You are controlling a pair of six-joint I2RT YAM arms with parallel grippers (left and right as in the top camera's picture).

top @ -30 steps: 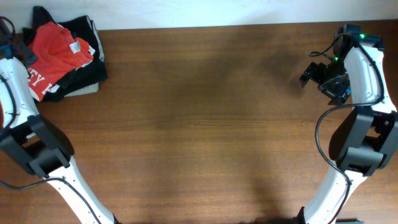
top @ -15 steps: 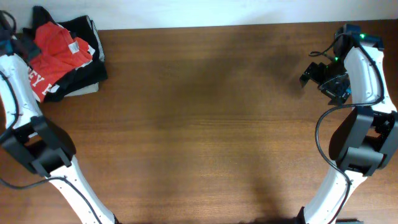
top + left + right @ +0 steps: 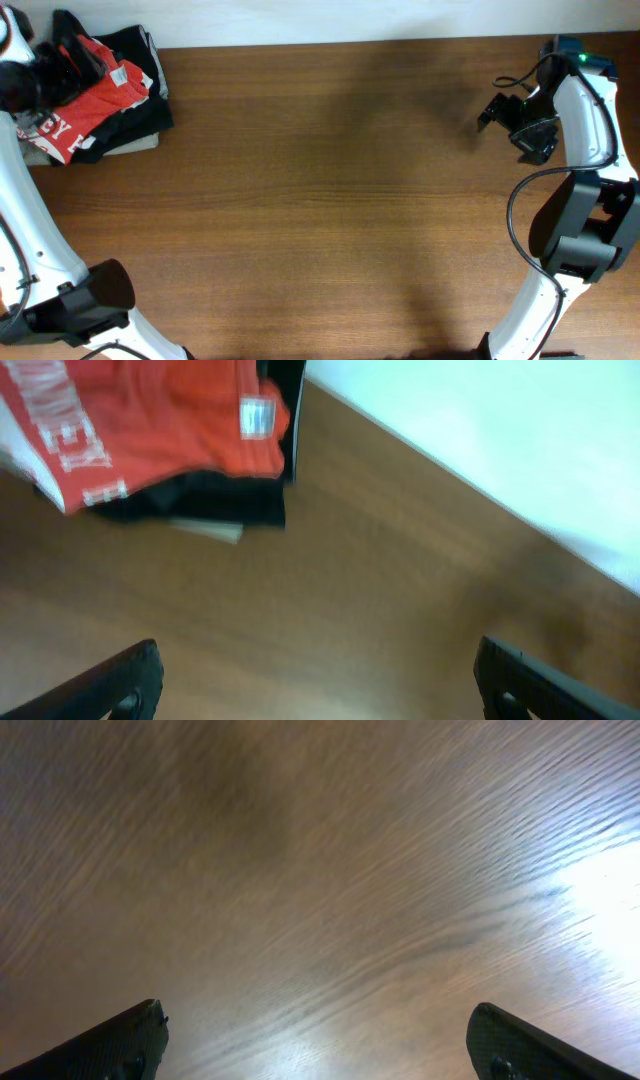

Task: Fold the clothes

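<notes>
The clothes, a crumpled red-orange T-shirt point(image 3: 95, 95) with white lettering and a small white neck label point(image 3: 258, 417), lie on top of a pile at the table's far left corner. My left gripper point(image 3: 78, 58) hovers above the shirt's upper left part, open and holding nothing. In the left wrist view the T-shirt point(image 3: 150, 420) lies at the top left, well ahead of the left gripper point(image 3: 320, 690), with only bare wood between the fingers. My right gripper point(image 3: 495, 110) is at the far right, open over bare table, as the right wrist view shows for the right gripper point(image 3: 320, 1050).
Under the red shirt lies a black garment point(image 3: 145, 100) and below it a grey-olive folded piece point(image 3: 205, 530). The wooden table point(image 3: 320, 200) ends at a white wall point(image 3: 480, 430) along its far edge, close behind the pile.
My left gripper has opened wide, letting go of the red shirt, and the arm has swung up and right over the pile. The shirt has shifted a little. The right gripper turned slightly.
</notes>
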